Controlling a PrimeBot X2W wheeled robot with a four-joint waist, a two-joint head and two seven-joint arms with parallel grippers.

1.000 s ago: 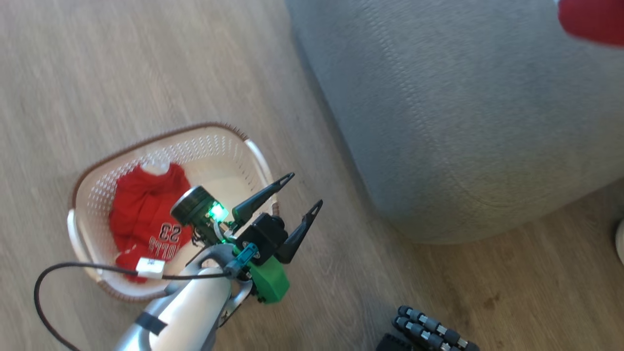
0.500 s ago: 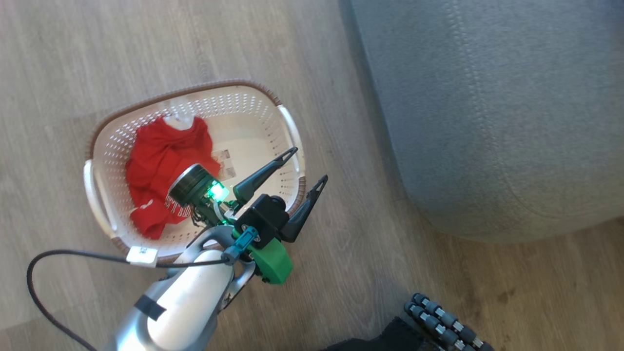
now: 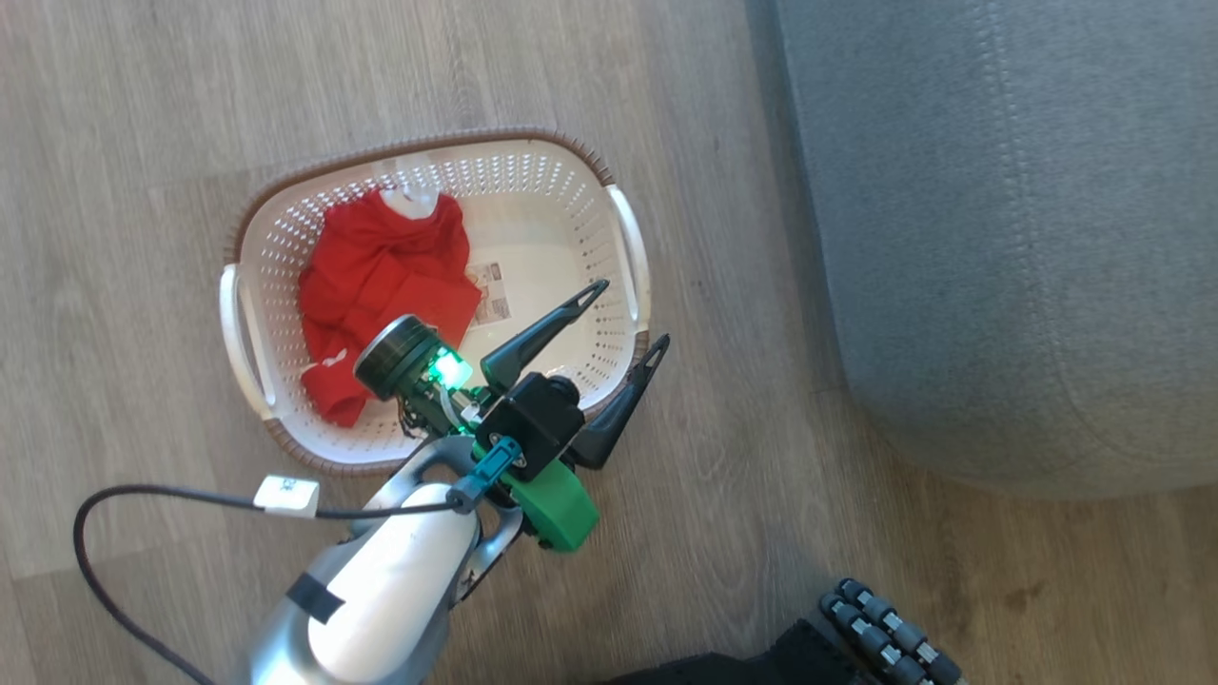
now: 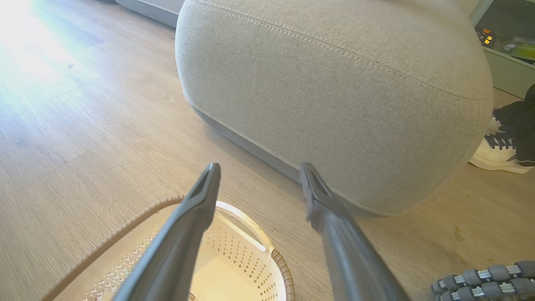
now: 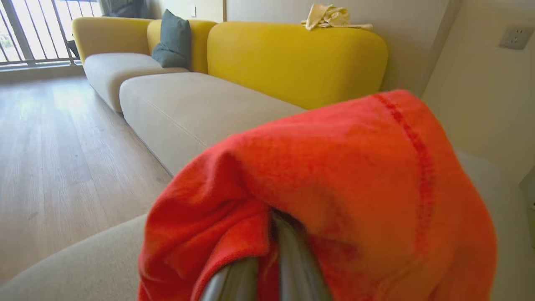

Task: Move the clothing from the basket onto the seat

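The grey seat [image 3: 1028, 238] is the largest thing here. It stands on the wooden floor [image 3: 143, 95] past the basket's right handle, with a strip of bare boards between the two. The basket [image 3: 533, 181] itself sits flat on the floor. A red shirt [image 3: 381, 276] with a white collar lies crumpled in its left half, collar against the far wall, beside the paper label [image 3: 487, 293] on the basket's bottom. My left jaws are spread as wide as they go and hold nothing. They hang above the basket's near right rim, pointing out toward the seat rather than down at the shirt. My right jaws are pinched tight together on another red garment [image 5: 334, 188], which drapes over them. I am holding it away from the basket, with pale seat cushion [image 5: 200, 108] beyond and below it. I judge I am partway through, with one piece carried over and one left to fetch. Next, my right jaws should part so the garment drops onto the cushion. My left jaws must then swing back across the basket, tip downward clear of the woven rim, and close on a fold of the shirt.
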